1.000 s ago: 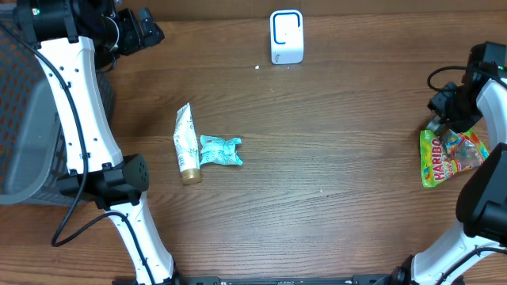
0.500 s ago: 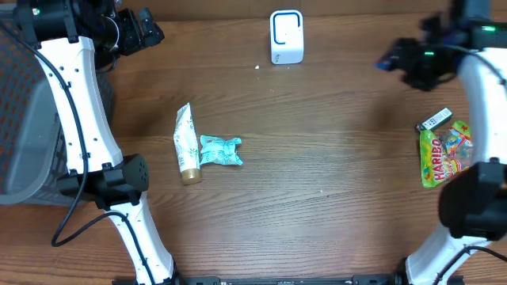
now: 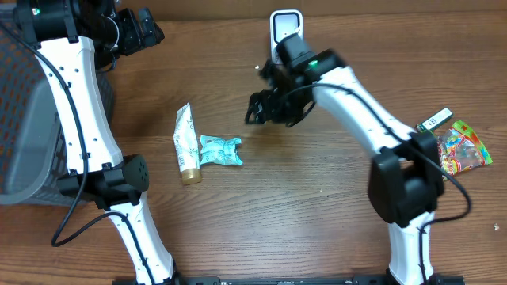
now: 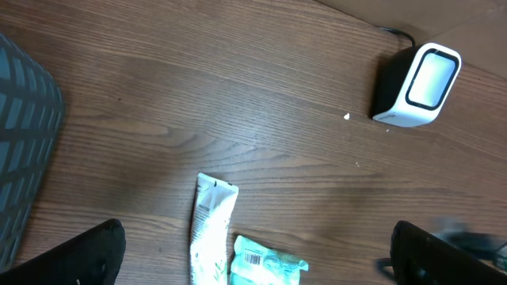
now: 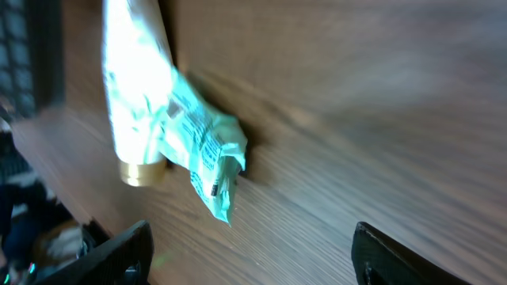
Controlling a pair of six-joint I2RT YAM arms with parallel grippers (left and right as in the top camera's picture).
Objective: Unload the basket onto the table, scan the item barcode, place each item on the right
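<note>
A teal packet (image 3: 220, 150) lies flat mid-table, touching a white tube (image 3: 187, 146) with a gold cap. A barcode (image 4: 253, 259) shows on the packet's top face. The white scanner (image 3: 286, 33) stands at the table's back edge. My right gripper (image 3: 257, 113) hangs open just right of and behind the packet, holding nothing; in the right wrist view the packet (image 5: 202, 154) and tube (image 5: 135, 87) lie ahead of its spread fingers (image 5: 119, 253). My left gripper (image 3: 150, 30) is open at the back left, high up, looking down on the packet (image 4: 265, 265), tube (image 4: 212, 229) and scanner (image 4: 418, 83).
A Haribo candy bag (image 3: 462, 148) lies at the table's right edge with a small white label (image 3: 435, 119) beside it. A grey mesh basket (image 3: 32, 119) stands off the left side. The left arm's column (image 3: 87, 119) rises between the basket and the tube.
My right arm swung from the Haribo bag at the far right across to the middle, near the teal packet. Its jaws opened wider. The bag stayed at the right edge. The left arm held still.
</note>
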